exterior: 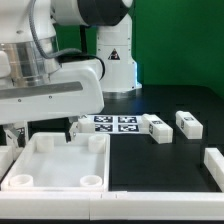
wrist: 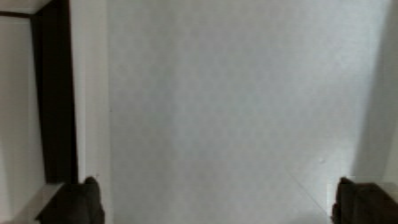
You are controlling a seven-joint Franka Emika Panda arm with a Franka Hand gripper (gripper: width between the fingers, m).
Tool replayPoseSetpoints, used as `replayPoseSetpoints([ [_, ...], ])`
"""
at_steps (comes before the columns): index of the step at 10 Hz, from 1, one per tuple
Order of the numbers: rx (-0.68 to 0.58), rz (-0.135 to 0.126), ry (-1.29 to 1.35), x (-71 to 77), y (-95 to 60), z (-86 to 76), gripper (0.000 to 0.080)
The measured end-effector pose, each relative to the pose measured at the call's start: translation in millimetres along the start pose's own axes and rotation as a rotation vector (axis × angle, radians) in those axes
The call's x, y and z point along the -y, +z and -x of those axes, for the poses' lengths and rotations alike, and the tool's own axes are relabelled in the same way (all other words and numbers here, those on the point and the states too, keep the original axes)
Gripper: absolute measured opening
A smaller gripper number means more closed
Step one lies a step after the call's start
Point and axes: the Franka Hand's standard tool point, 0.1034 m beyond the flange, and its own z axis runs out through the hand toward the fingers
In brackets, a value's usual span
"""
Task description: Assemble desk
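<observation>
The desk top (exterior: 60, 160) is a white rimmed tray with round corner sockets, lying at the front of the exterior view's left. Two white peg legs lie on the black table: one (exterior: 158, 127) by the marker board and one (exterior: 187, 122) beside it. My gripper (exterior: 18, 133) hangs low over the tray's far left corner, and one of its tips shows plainly there. In the wrist view a plain white surface (wrist: 214, 100) fills the picture. The gripper (wrist: 222, 205) is open, with dark fingertips (wrist: 80, 203) wide apart at either side of that surface.
The marker board (exterior: 115, 123) lies flat behind the desk top. The white robot base (exterior: 115, 60) with a warning triangle stands at the back. Another white part (exterior: 6, 158) lies at the exterior view's left edge. A green wall closes the back.
</observation>
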Motion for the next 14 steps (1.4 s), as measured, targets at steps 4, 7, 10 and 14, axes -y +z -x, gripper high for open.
replayPoseSetpoints([
  [4,-0.008,0.022,-0.028,-20.1,17.7,8.0,0.0649],
  [7,0.000,0.025,-0.024,-20.7,28.5,11.5,0.0649],
  [10,-0.015,0.042,-0.034,-16.5,37.6,12.6,0.0649],
  [14,-0.014,0.042,-0.033,-17.1,37.6,13.0,0.0189],
])
